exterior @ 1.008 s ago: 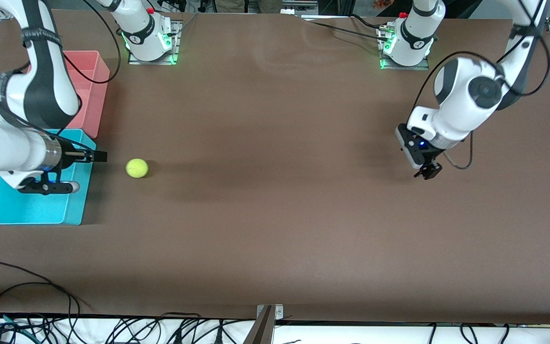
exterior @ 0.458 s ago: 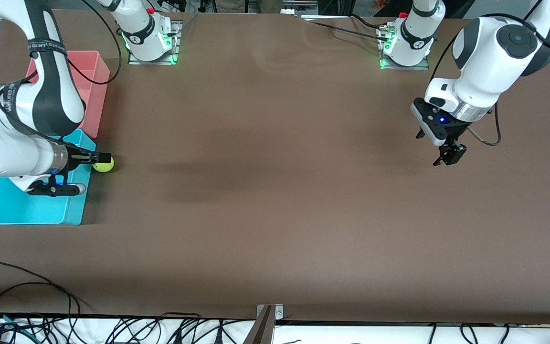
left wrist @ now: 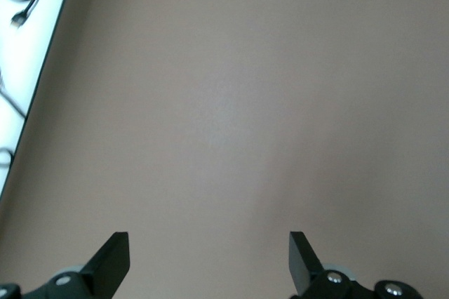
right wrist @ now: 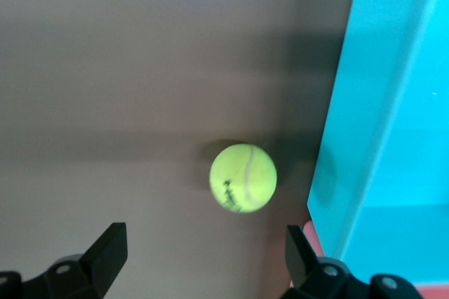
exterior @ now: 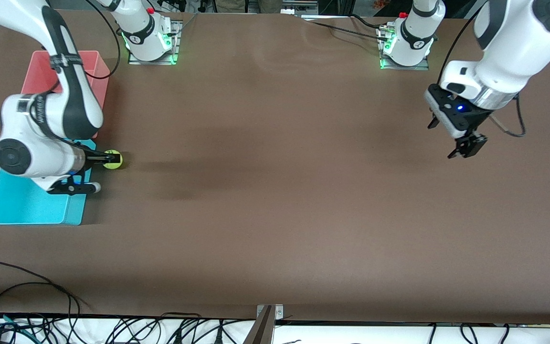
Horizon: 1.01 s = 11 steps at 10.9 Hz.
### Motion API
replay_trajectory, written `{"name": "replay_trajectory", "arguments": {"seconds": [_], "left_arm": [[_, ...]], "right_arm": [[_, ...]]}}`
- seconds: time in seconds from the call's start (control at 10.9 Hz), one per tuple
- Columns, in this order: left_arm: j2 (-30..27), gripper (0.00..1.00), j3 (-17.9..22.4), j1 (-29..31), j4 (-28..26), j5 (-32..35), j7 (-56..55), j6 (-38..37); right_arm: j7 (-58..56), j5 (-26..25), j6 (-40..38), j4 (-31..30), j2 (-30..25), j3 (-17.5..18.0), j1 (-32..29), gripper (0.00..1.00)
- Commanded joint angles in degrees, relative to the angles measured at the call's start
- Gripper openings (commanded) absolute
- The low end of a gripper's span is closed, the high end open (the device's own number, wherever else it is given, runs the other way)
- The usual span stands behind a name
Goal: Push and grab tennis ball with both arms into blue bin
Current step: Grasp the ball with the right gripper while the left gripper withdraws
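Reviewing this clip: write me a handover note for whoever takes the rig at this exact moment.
Right gripper: open, above the tennis ball, nothing gripped.
Left gripper: open, empty, over bare table at its own end, moving up.
Ball: on the table beside the blue bin, outside its wall. Pink bin sits farther from the front camera.
Done: ball brought next to the bin.
Left: close on the ball, lift, drop it in the blue bin.

I can't make out much lettering from here. The tennis ball [right wrist: 243,177] carries a dark printed mark beside its seam, but I cannot read it as letters. The right arm [exterior: 48,117] has a black band near the pink bin [exterior: 98,71] with pale lettering on it, too small and curved for me to spell out. I find no numbers, labels or signs elsewhere that I can read.
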Motion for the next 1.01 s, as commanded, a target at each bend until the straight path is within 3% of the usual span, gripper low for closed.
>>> {"name": "replay_trajectory", "arguments": {"seconds": [0.0, 0.37, 0.92], "left_arm": [[0.05, 1.00, 1.10, -0.06, 8.63, 0.38, -9.69, -11.65], [-0.12, 1.00, 1.45, -0.06, 16.72, 0.64, -22.60, -24.31], [0.05, 1.00, 4.09, -0.41, 25.79, 0.11, -45.55, -35.68]], "right_arm": [[-0.63, -4.05, 14.25, -9.54, 0.27, -0.16, -0.34, 1.00], [-0.19, -6.35, 18.52, -14.48, 1.68, -0.95, -0.43, 1.00], [-0.28, -6.00, 18.00, -14.84, 4.93, -0.95, -1.04, 1.00]]}}
